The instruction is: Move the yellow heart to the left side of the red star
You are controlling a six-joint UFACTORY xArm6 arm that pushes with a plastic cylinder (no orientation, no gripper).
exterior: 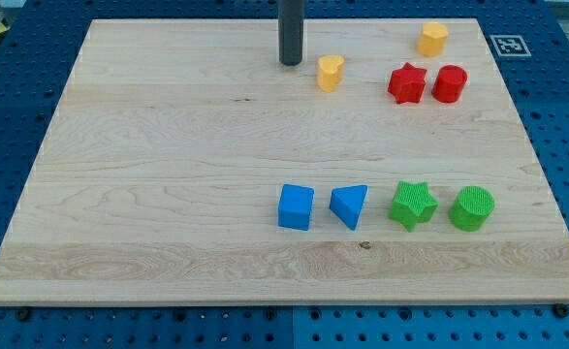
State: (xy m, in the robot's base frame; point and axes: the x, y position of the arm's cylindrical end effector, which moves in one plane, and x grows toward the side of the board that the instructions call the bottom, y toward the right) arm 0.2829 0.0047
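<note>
The yellow heart point(330, 72) sits near the view's top, to the left of the red star point(407, 83), with a gap of about one block width between them. My tip point(291, 62) rests on the wooden board point(168, 174) just left of the yellow heart, slightly above it in the view, with a small gap between them. The dark rod rises from the tip out of the view's top edge.
A red cylinder point(449, 83) stands just off the red star's right side. A yellow hexagon block point(433, 39) lies above them. A blue cube point(296, 206), blue triangle point(349, 206), green star point(412, 204) and green cylinder point(472, 208) form a row lower down.
</note>
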